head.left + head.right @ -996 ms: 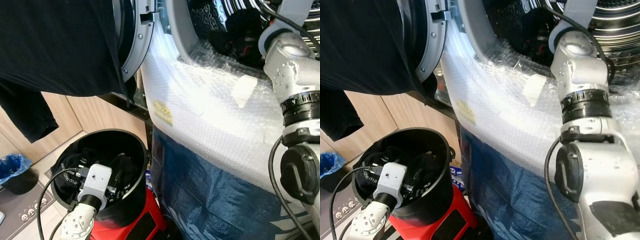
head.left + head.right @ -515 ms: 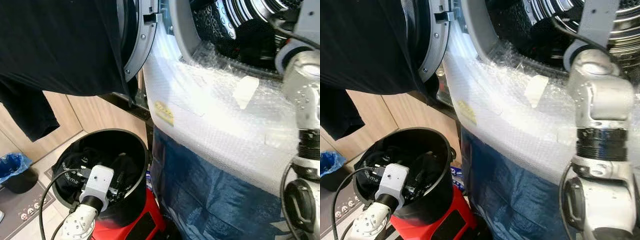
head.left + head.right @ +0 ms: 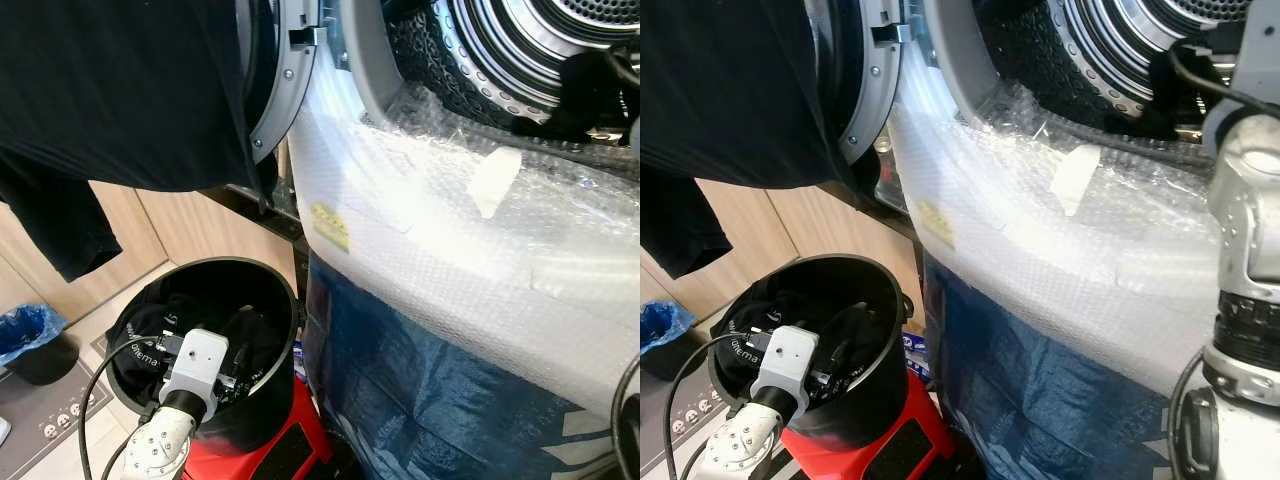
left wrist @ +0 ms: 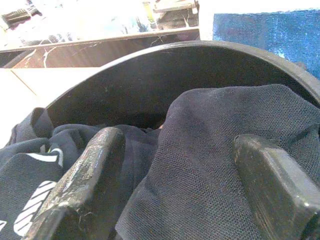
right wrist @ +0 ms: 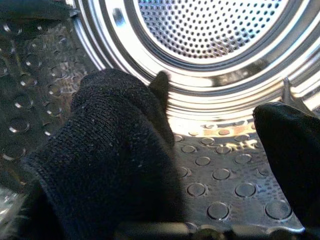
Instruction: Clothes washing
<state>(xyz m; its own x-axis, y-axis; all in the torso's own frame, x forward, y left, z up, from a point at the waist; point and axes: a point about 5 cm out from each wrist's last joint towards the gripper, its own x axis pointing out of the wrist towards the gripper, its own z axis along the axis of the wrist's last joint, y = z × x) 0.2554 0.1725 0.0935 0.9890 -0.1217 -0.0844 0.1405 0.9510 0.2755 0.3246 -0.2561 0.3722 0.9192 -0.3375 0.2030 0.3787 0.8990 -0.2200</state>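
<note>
The washer drum stands open, and its steel, perforated wall shines in the right wrist view. My right gripper reaches inside the drum with its fingers wide apart. A black knitted garment is draped over one finger, while the other fingertip is bare. Low on the left, my left gripper sits open inside the black bucket. Its fingers straddle a fold of dark mesh clothing. More dark clothes fill the bucket.
Bubble wrap covers the washer's front, with a blue tarp below it. A black garment hangs over the open washer door. The bucket stands on a red stool. A blue-lined bin sits on the floor by wooden cabinets.
My right arm has moved to the right with its gripper still in the drum, nearly leaving the left head view. The left gripper stays in the bucket.
</note>
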